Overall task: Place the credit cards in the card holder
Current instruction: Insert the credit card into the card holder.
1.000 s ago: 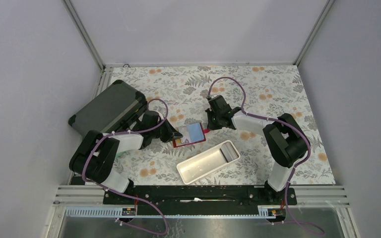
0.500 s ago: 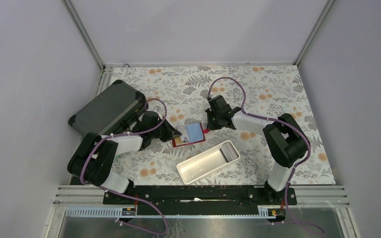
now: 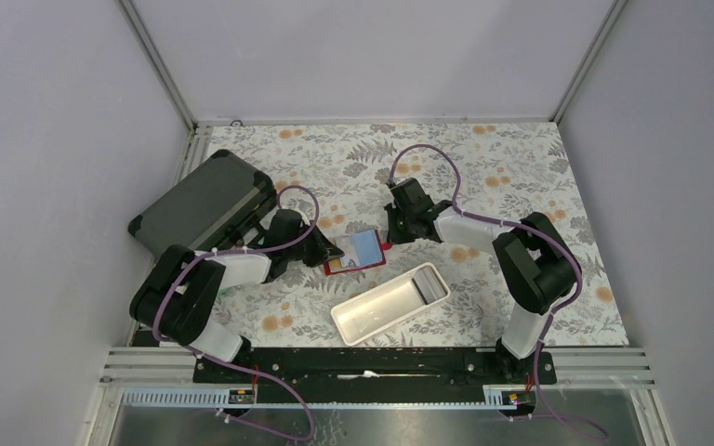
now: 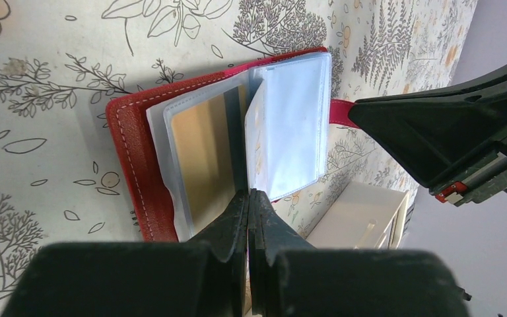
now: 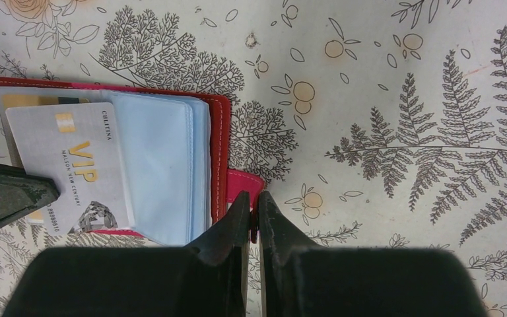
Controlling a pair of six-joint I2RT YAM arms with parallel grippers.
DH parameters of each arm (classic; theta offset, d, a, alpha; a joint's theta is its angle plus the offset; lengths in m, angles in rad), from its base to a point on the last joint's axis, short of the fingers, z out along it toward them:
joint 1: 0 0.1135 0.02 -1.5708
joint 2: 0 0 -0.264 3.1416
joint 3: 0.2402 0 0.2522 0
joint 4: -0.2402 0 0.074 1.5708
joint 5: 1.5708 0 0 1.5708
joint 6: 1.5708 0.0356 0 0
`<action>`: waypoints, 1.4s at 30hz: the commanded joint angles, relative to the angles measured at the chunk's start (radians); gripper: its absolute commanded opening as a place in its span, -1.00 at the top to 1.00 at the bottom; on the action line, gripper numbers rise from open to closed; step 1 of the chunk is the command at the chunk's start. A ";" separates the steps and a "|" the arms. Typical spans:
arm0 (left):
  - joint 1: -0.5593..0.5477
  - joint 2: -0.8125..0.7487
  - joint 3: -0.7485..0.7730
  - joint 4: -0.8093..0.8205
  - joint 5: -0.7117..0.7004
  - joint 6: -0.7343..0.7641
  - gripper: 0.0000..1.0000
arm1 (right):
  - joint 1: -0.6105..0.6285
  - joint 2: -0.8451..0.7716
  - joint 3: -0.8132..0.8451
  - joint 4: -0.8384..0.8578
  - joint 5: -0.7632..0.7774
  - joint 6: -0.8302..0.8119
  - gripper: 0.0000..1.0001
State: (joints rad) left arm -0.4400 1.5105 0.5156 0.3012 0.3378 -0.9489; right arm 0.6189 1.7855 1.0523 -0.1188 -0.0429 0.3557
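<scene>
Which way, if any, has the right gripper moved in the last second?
No. The right gripper stays pinched on the card holder's tab, just as far from the tray.

The table (image 3: 521, 158) is covered edge to edge with a pale cloth printed with grey ferns, leafy sprigs and small orange blossoms. Three things lie directly on it. A big dark grey hard case (image 3: 203, 200) lies flat and askew against the left edge, closer to the far-left corner than to the near one. The red card holder (image 4: 129, 165) lies open around the middle of the table, slightly left of centre, leather side down and clear sleeves up. A long white tray (image 3: 386, 305) sits between it and the near edge, set diagonally, close to the card holder but apart from it.
</scene>
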 commanded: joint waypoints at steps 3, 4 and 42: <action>-0.011 0.026 0.033 -0.009 -0.021 0.049 1.00 | -0.005 0.000 0.043 0.014 -0.018 0.008 1.00; -0.011 0.027 0.037 -0.015 -0.023 0.055 1.00 | -0.005 0.000 0.043 0.015 -0.018 0.007 1.00; -0.027 0.111 0.129 -0.119 0.029 0.069 0.76 | -0.006 0.026 0.077 -0.024 -0.043 0.011 1.00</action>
State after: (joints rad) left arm -0.4477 1.6062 0.6113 0.2420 0.3809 -0.9154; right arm 0.6186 1.8023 1.0927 -0.1272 -0.0669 0.3569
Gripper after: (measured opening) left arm 0.095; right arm 0.108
